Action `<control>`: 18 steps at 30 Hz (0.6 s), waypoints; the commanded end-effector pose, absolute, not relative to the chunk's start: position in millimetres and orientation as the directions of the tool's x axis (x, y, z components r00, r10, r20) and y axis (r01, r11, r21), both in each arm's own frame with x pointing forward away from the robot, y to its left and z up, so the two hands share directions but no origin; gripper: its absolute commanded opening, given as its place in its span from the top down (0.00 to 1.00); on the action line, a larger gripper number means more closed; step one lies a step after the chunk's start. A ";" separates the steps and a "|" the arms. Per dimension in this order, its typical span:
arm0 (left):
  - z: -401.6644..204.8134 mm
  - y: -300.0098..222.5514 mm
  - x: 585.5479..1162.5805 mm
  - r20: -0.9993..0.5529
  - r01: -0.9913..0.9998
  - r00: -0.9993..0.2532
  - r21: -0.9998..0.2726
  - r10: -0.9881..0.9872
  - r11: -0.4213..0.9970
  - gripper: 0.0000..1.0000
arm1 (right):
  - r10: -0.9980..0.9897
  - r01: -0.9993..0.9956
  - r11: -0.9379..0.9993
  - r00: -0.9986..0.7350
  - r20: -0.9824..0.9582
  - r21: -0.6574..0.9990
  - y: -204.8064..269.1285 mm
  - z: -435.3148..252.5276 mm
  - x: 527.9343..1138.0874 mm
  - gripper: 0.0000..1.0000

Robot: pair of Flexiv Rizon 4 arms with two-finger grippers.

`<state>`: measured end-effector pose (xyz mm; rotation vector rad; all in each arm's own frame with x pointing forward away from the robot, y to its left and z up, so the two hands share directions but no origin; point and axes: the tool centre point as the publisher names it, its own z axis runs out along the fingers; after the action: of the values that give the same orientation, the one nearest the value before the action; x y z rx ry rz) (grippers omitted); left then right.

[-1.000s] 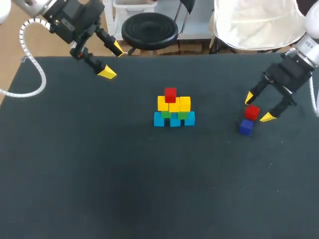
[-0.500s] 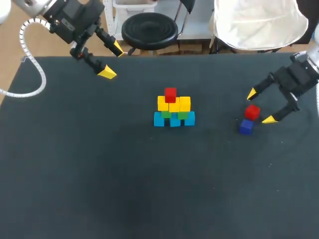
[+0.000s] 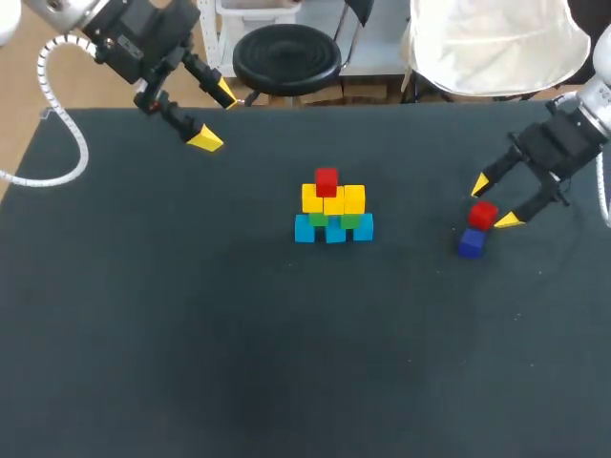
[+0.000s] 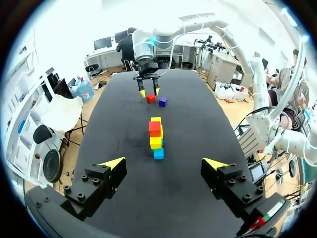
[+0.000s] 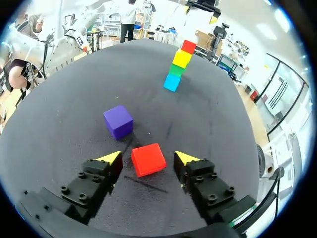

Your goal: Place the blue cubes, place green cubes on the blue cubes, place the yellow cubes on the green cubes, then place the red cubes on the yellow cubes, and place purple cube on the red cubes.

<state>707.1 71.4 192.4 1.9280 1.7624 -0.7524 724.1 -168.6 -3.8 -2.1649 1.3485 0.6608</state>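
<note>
Right claw (image 5: pixel 147 157) straddles the red cube (image 5: pixel 148 159), purple cube (image 5: pixel 118 121) just beside.

No writing, number, label or sign can be read here. The stacked cubes (image 3: pixel 332 212), the loose red cube (image 5: pixel 148 159) and the purple cube (image 5: pixel 118 121) show plain coloured faces, and the black table (image 3: pixel 191 334) carries no legible mark.
</note>
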 end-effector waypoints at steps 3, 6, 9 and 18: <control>191.6 71.9 706.4 -0.643 0.993 0.053 -0.048 0.764 -0.109 0.00 | -0.660 -0.908 -0.393 0.388 -0.643 -0.144 -166.9 -6.6 731.0 0.49; 191.6 71.9 706.4 -0.643 0.993 0.053 -0.048 0.764 -0.109 0.00 | -0.662 -0.908 -0.394 0.385 -0.643 -0.138 -166.8 -6.6 731.1 0.53; 191.6 71.9 706.4 -0.643 0.993 0.053 -0.048 0.764 -0.109 0.00 | -0.662 -0.909 -0.393 0.384 -0.644 -0.139 -166.8 -6.2 731.0 0.66; 191.6 71.9 706.4 -0.643 0.993 0.053 -0.048 0.764 -0.109 0.00 | -0.662 -0.935 -0.328 0.328 -0.673 -0.133 -167.3 1.2 729.9 1.00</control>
<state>707.1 71.5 192.4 1.9280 1.7625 -0.7524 733.3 -164.3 -2.0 -2.1019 1.3904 0.7092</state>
